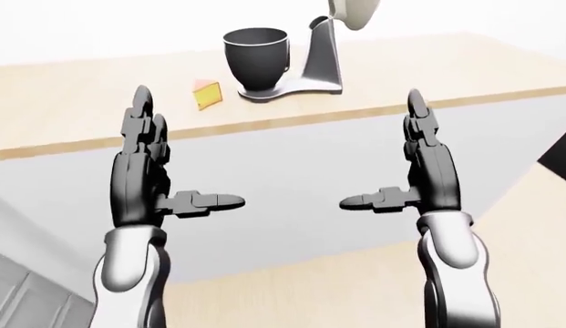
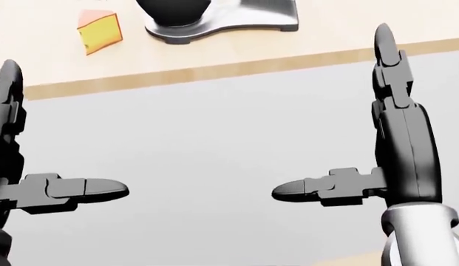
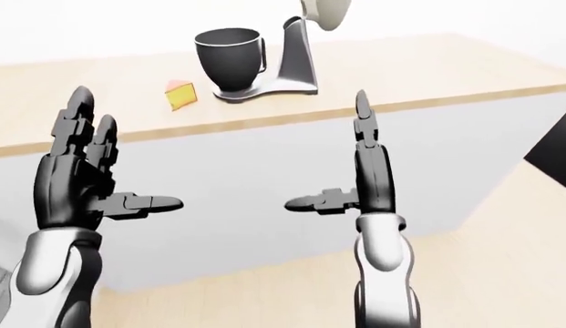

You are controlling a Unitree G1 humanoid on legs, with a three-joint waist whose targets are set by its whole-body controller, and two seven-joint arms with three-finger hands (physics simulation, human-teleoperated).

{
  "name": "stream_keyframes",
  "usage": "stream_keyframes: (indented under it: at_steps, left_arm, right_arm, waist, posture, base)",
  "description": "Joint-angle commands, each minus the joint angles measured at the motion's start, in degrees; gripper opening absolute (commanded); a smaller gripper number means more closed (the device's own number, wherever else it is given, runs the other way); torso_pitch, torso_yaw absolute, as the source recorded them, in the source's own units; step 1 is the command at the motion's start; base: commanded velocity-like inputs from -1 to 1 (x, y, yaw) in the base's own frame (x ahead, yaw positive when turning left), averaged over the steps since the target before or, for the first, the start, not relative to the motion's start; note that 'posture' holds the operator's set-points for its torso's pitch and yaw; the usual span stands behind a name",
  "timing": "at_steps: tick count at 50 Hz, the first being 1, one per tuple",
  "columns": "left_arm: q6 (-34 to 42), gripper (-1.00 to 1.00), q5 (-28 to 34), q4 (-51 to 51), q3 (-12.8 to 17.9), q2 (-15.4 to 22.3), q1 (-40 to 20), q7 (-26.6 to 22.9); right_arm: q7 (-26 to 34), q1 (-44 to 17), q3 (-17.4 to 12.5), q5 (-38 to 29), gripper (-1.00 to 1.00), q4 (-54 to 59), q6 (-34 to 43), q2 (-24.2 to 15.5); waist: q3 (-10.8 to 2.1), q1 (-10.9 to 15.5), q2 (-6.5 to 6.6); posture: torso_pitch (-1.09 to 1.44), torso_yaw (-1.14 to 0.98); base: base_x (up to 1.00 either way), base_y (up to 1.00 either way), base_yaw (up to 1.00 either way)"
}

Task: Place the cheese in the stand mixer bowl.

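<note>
A yellow cheese wedge (image 1: 207, 95) lies on the wooden counter (image 1: 100, 116), just left of the stand mixer (image 1: 324, 48). The mixer's dark bowl (image 1: 256, 57) stands upright on its base, with the pale head tilted up above it. Both hands hover short of the counter's edge, before its grey face. My left hand (image 1: 160, 160) is open, fingers up and thumb pointing right. My right hand (image 1: 406, 160) mirrors it, open, thumb pointing left. Neither touches anything. The head view shows the cheese (image 2: 101, 32) at top left.
The counter's grey face (image 1: 292, 184) fills the space behind the hands. Wooden floor (image 1: 529, 225) lies below and to the right. A dark object (image 1: 560, 147) shows at the right edge. A pale cabinet corner (image 1: 27, 287) sits at bottom left.
</note>
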Motion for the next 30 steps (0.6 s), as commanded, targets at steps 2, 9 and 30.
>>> stream_keyframes:
  at_steps: [2,9,30]
  left_arm:
    - [-1.78,1.0,0.15,-1.93,0.55,0.46,-1.09,0.32]
    - [-2.03,1.0,0.18,-1.83,0.51,0.47,-0.98,0.22]
    - [-1.26,1.0,0.14,-2.06,1.19,0.93,-1.69,0.47]
  right_arm:
    - [-0.08,-1.35,0.42,0.08,1.0,-1.92,-2.0,0.0]
    - [-0.04,-1.52,0.47,0.1,1.0,-1.87,-1.98,0.0]
    - [0.06,-1.83,0.74,-0.19,1.0,-1.94,-1.64,0.11]
  waist:
    - [-0.54,0.05,0.85]
    - [-1.29,0.52,3.34]
    - [-1.61,-0.32,5.27]
  posture:
    - [0.0,0.0]
    - [0.0,0.0]
    - [0.0,0.0]
  base:
    - [0.12,0.0,0.0]
    - [0.13,0.0,0.0]
    - [0.14,0.0,0.0]
